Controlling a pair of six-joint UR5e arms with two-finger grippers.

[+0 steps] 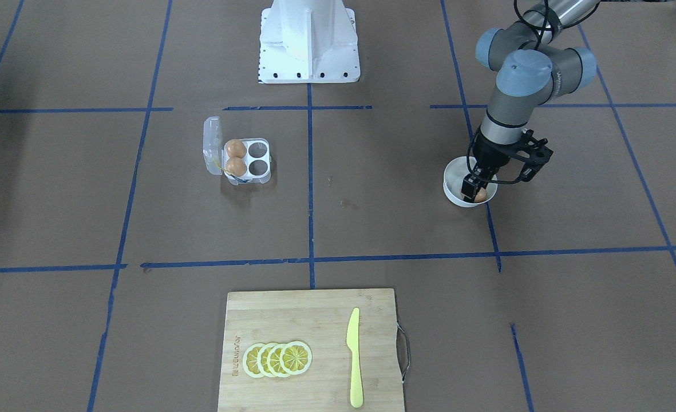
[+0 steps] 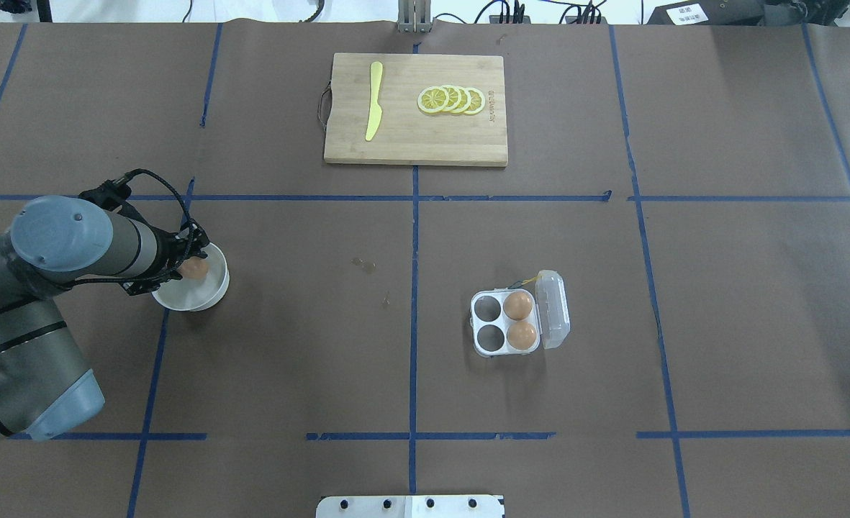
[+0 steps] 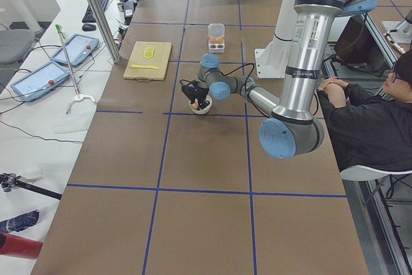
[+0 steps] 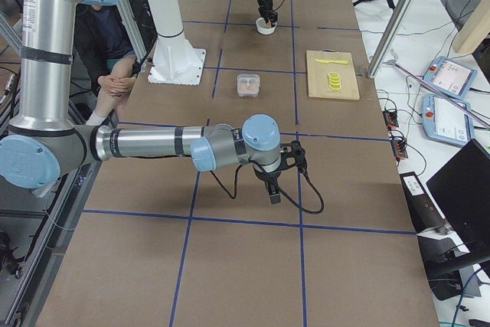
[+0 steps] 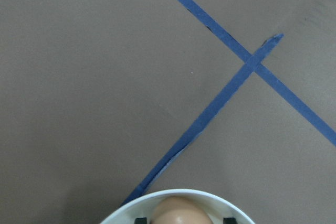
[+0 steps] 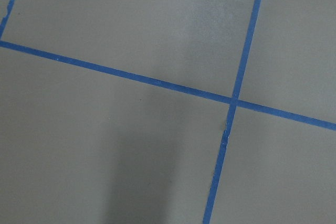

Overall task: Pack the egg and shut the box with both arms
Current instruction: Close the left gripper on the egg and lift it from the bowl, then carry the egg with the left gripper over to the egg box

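Observation:
The egg (image 2: 194, 267) lies off-centre in a round white bowl (image 2: 205, 296) at the table's left; it also shows in the left wrist view (image 5: 178, 212) and the front view (image 1: 481, 195). My left gripper (image 1: 476, 190) reaches down into the bowl, its fingertips (image 5: 140, 220) close on either side of the egg, not yet shut on it. The box (image 2: 484, 332) stands right of centre with its clear lid (image 2: 555, 309) open. Two eggs (image 2: 517, 305) (image 2: 522, 334) fill its lid-side cells; the other two are empty. My right gripper (image 4: 273, 193) hangs high over bare table; I cannot tell its state.
A wooden cutting board (image 2: 415, 137) with a yellow knife (image 2: 374, 101) and lemon slices (image 2: 452, 100) lies at the far middle. The white pedestal (image 1: 309, 43) stands at the robot's side. A seated person (image 3: 373, 114) is beside the table.

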